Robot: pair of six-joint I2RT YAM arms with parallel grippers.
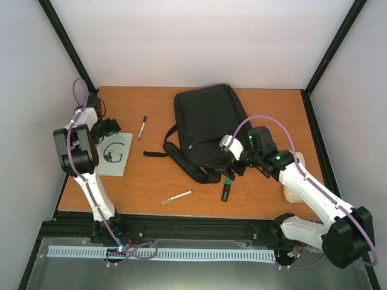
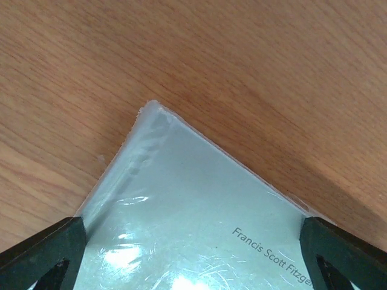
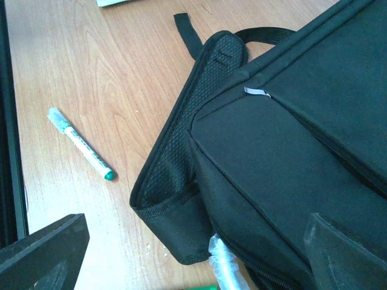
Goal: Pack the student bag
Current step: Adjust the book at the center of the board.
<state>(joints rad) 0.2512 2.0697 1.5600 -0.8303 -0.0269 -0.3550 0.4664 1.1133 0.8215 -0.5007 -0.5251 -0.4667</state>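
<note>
The student bag is a large black backpack lying flat in the middle of the table. In the right wrist view its black fabric and a padded mesh strap fill the right part of the frame. My right gripper hovers open over the bag's near corner, and the open gripper has nothing between its fingers. A clear plastic-wrapped thing pokes out at the bag's edge. My left gripper hangs open above a pale grey-green book. The open left gripper straddles the book's plastic-covered corner without touching it.
A dark pen lies between book and bag. A white marker with a green tip rests near the front edge, also the marker in the right wrist view. A green-and-black marker lies by the bag's near corner. A cream pouch sits under the right arm.
</note>
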